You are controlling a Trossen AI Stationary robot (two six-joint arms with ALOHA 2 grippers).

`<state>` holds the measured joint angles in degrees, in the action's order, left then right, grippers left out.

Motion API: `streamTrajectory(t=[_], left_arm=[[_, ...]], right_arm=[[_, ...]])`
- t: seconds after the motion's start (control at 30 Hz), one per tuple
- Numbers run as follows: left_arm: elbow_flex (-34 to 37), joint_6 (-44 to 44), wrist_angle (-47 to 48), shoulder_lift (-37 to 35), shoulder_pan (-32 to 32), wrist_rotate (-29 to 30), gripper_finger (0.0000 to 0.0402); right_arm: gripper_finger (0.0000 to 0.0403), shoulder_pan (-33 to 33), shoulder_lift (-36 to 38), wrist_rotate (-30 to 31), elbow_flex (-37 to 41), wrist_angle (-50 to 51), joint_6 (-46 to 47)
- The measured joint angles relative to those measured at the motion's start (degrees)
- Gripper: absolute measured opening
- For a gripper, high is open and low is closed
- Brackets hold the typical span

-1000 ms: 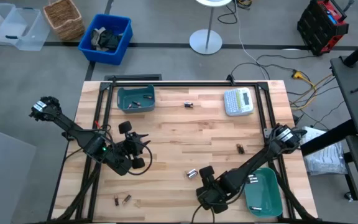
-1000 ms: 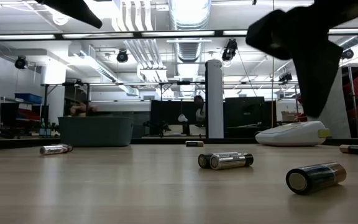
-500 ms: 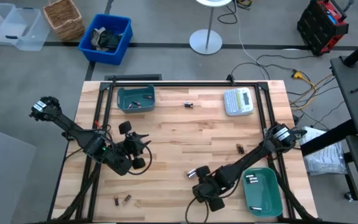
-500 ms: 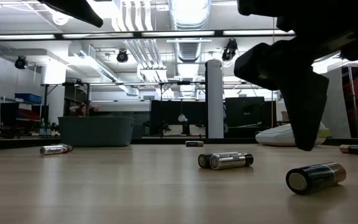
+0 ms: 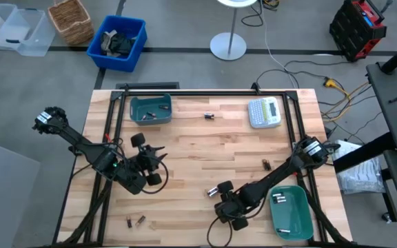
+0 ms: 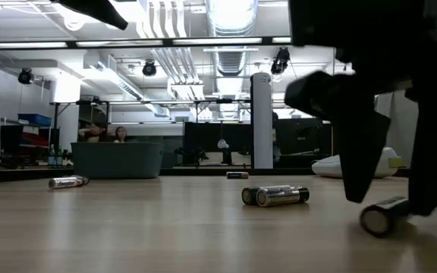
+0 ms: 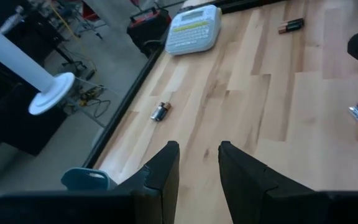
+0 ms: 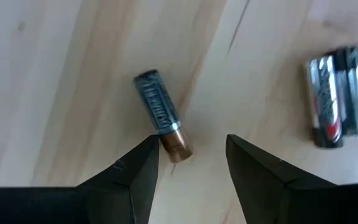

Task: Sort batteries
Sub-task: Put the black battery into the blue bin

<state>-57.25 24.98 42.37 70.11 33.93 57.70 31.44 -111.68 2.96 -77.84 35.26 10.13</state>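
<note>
- Right gripper (image 8: 188, 155) low over the bench (image 5: 205, 148) near its front edge, fingers spread, straddling the coppery end of a dark battery (image 8: 162, 125) lying flat on the wood.
- One fingertip (image 8: 146, 154) just touching or nearly touching that coppery cap; battery tilted across the gap, not yet squarely between the fingers.
- Best to shift slightly toward the battery's middle before closing, so both fingers meet the round body rather than the end cap.
- Worth turning the wrist until the fingers close across the battery's width; a grip along its length or at the tip likely to squirt it away.
- Descent to be kept gentle: a round cell rolls easily on smooth wood.
- Pair of silvery batteries (image 8: 335, 96) lying side by side nearby, clear of the fingers; care needed not to nudge them.
- Green tray (image 5: 303, 200) at the front right corner, already holding a few cells, looks the probable drop point.
- Left gripper (image 7: 197, 171) waiting above the left half of the bench, fingers partly apart, holding nothing.
</note>
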Motion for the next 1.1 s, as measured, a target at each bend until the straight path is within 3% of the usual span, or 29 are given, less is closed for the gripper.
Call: streamTrajectory(t=[0.4,0.7,1.1], left_arm=[[-0.02,-1.72,-0.16,0.00,-0.02,3.39,0.0094],[-0.02,1.02,-0.41,0.00,-0.02,3.30,0.0094],[-0.02,0.27,-2.28,2.73,-0.02,3.22,0.0094]], right_arm=[[0.0170,-0.04,0.28,0.02,3.97,-3.50,0.08],[0.0151,-0.17,0.22,-0.13,4.08,-5.20,-9.00],[0.0184,-1.10,-0.04,1.41,2.70,-5.38,-22.20]])
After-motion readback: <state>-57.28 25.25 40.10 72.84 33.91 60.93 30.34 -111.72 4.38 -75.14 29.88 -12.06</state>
